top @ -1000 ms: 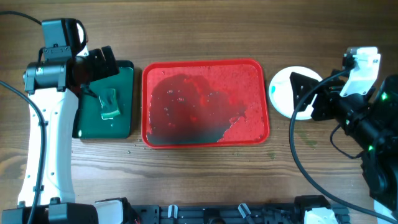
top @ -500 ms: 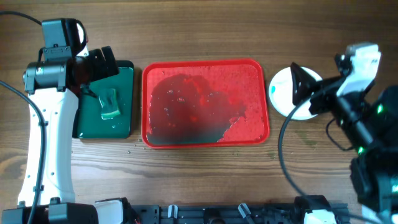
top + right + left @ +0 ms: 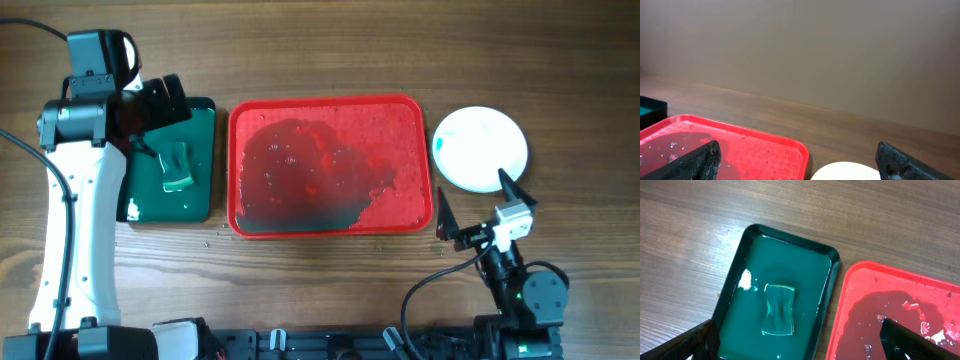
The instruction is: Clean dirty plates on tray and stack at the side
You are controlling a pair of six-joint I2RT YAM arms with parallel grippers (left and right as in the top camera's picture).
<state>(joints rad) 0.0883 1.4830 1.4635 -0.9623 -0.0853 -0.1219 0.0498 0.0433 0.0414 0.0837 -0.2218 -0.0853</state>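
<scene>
Plates [image 3: 480,148] lie as one white disc on the table [image 3: 330,290], just right of the wet tray [image 3: 330,100]; right gripper [image 3: 478,203] gapes wide, empty, near them; left gripper [image 3: 797,330] wide over the sponge [image 3: 779,309]

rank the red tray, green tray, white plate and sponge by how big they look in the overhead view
1. red tray
2. green tray, its left edge hidden under the left arm
3. white plate
4. green sponge
</scene>
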